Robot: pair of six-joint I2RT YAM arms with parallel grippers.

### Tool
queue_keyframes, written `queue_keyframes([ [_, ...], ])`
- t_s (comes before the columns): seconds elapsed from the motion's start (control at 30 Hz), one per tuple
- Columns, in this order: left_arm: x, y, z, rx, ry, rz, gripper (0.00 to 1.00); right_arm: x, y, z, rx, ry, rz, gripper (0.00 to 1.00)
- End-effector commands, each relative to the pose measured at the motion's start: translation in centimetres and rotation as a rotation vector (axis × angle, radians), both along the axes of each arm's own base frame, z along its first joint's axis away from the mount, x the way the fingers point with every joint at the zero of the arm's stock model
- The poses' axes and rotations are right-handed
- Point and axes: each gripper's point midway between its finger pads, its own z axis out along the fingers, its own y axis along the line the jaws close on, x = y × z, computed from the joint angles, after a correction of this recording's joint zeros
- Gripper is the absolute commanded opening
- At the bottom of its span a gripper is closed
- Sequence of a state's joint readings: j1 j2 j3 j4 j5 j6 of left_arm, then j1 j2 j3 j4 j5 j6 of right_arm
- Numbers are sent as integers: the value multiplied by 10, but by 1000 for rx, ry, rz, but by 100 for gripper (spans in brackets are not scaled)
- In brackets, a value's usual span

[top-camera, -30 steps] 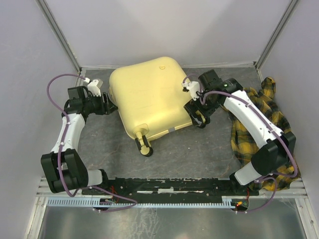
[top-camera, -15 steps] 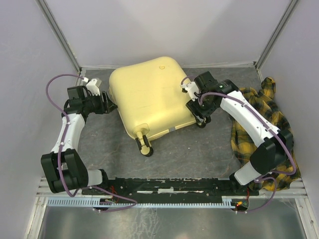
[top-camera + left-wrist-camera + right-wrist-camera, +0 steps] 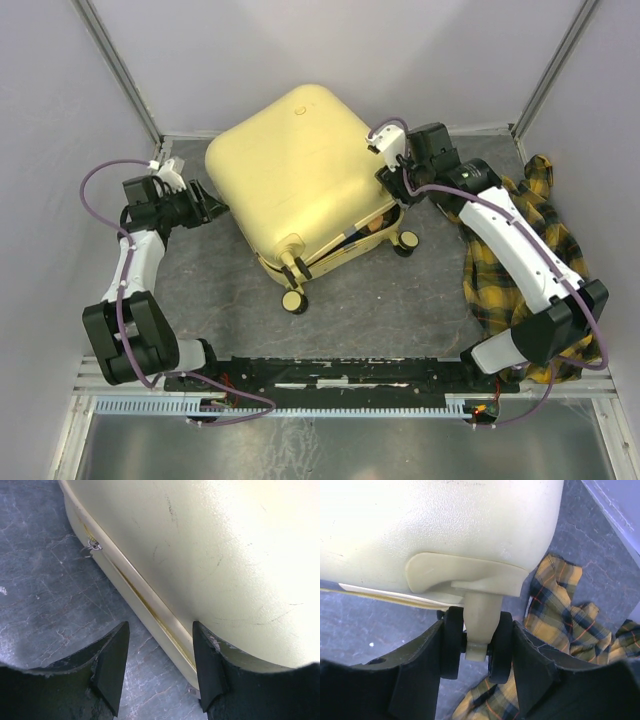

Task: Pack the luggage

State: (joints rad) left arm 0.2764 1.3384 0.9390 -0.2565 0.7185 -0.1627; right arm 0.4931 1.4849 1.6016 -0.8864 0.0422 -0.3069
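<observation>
The luggage (image 3: 290,165) is a pale yellow hard-shell suitcase lying flat at the back middle of the table. Its lid is raised along the right side, and a dark gap (image 3: 365,228) shows there. My right gripper (image 3: 393,183) is shut on one of the lid's caster wheels (image 3: 453,641), with the black wheel pair and its yellow fork (image 3: 480,620) pinched between the fingers under the shell (image 3: 435,525). At the suitcase's left edge my left gripper (image 3: 210,207) is open. In the left wrist view its jaws (image 3: 160,666) straddle the floor and the lower rim of the shell (image 3: 215,545).
A yellow and black plaid shirt (image 3: 520,250) lies crumpled along the right side, also below the right gripper (image 3: 560,610). Two of the suitcase's wheels (image 3: 293,300) (image 3: 406,241) stand on the grey floor. Walls close in at the back and sides.
My right gripper has closed on the caster wheel and lifted it up and back, raising the lid's right side. The left gripper has turned slightly, almost in place.
</observation>
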Motion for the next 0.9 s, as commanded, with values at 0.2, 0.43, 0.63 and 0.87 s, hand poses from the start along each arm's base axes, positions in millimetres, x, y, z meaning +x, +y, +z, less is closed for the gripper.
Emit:
queue_keyframes([
  [0.2,-18,-13,-6,-43,9,-64,60,39,-22,-66,72,43,-26,1],
  [0.43,-40,-25,-21,-67,33,-93,62,28,-15,-54,170,109,1,59],
  [0.63,-37,-26,-20,-105,42,-67,64,5,-37,-34,230,67,-53,99],
  [0.87,-37,-29,-27,-162,59,-44,64,-47,-42,-40,376,-31,-58,97],
])
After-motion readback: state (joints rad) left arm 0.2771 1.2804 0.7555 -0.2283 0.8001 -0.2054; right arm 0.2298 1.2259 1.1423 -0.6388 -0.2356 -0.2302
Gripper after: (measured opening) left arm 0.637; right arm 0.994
